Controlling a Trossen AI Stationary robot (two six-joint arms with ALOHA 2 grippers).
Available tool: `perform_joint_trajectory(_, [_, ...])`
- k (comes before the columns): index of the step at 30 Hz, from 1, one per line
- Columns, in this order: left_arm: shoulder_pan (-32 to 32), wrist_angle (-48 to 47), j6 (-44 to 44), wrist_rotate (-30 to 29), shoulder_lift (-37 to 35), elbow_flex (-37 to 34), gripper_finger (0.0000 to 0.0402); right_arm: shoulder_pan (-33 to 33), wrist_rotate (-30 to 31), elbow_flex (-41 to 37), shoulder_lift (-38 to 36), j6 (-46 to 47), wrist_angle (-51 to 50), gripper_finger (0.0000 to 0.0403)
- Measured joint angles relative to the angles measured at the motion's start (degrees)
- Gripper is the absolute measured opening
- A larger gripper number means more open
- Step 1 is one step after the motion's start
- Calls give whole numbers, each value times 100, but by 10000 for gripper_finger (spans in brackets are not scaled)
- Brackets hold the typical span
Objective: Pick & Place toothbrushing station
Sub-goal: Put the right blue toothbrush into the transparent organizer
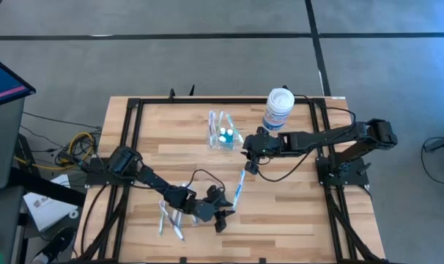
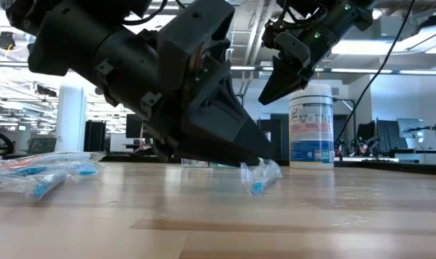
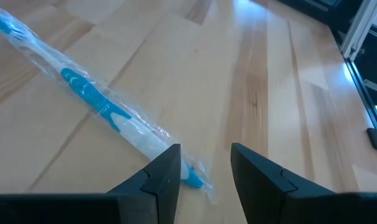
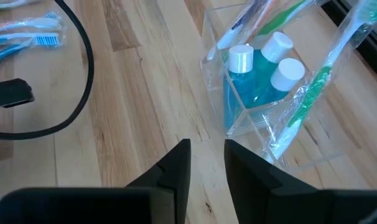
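The toothbrushing station (image 1: 223,135), a clear plastic organizer with upright compartments, stands on the wooden table (image 1: 295,198) toward its far side, just left of the white jar with a blue label (image 1: 278,109). In the right wrist view it holds small blue bottles with white caps (image 4: 260,73) and wrapped toothbrushes, one with a green handle (image 4: 313,84) leaning out of its near side. The right gripper (image 1: 247,150) hovers just beside the station, on its right and nearer edge; its fingers (image 4: 176,163) are parted with a narrow gap and hold nothing. The left gripper (image 1: 223,213) sits low over the near part of the table, its fingers (image 3: 167,171) spread apart and empty, with one finger right at the tail end of a wrapped blue-and-white toothbrush (image 3: 104,106) lying flat on the wood; whether it touches the wrapper is unclear. More wrapped toothbrushes (image 1: 168,220) lie in a loose group near the front left, and a black cable (image 1: 196,176) loops across the table.
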Motion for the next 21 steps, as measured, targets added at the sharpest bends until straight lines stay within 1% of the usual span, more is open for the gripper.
perform_joint_trajectory(5, [0,-13,-18,-2,19,1,137,0,2,0,0,0,0,88])
perform_joint_trajectory(9, [7,-13,-288,7,222,26,137,0,2,0,2,0,21,88])
perform_joint_trajectory(15, [35,37,-307,-2,306,46,135,0,2,0,2,0,35,88])
perform_joint_trajectory(18, [39,-4,-307,-69,289,40,120,0,2,0,2,-1,20,88])
perform_joint_trajectory(21, [39,-90,-403,-96,288,40,87,0,2,0,2,-1,20,88])
